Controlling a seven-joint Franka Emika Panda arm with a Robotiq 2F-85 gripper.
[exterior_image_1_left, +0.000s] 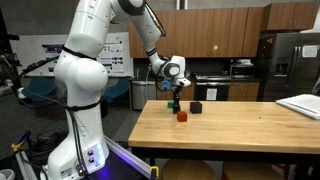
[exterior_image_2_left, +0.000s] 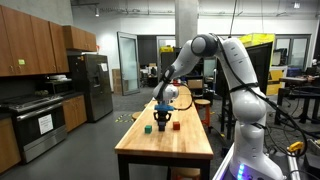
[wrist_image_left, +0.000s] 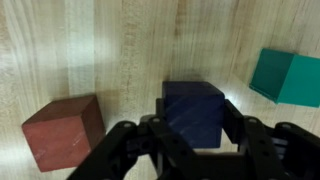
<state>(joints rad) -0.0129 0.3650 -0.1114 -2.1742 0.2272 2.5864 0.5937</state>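
My gripper (wrist_image_left: 196, 122) is shut on a dark blue block (wrist_image_left: 195, 105), one finger pressed on each side of it. In the wrist view a red block (wrist_image_left: 65, 130) lies on the wooden table (wrist_image_left: 120, 50) to the left, and a teal block (wrist_image_left: 288, 75) lies to the upper right. In both exterior views the arm reaches down over one end of the table, with the gripper (exterior_image_1_left: 173, 97) (exterior_image_2_left: 163, 115) low over the wood. The red block (exterior_image_1_left: 182, 116) (exterior_image_2_left: 176, 125) sits close beside it. The teal block (exterior_image_2_left: 148, 127) stands a little further off. Whether the blue block touches the table is unclear.
A dark cube (exterior_image_1_left: 197, 107) stands on the table (exterior_image_1_left: 250, 125) just past the red block. A white flat object (exterior_image_1_left: 302, 105) lies at the table's far right. Kitchen cabinets, an oven and a steel fridge (exterior_image_2_left: 92, 85) stand behind. The table edge (exterior_image_2_left: 125, 150) runs near the blocks.
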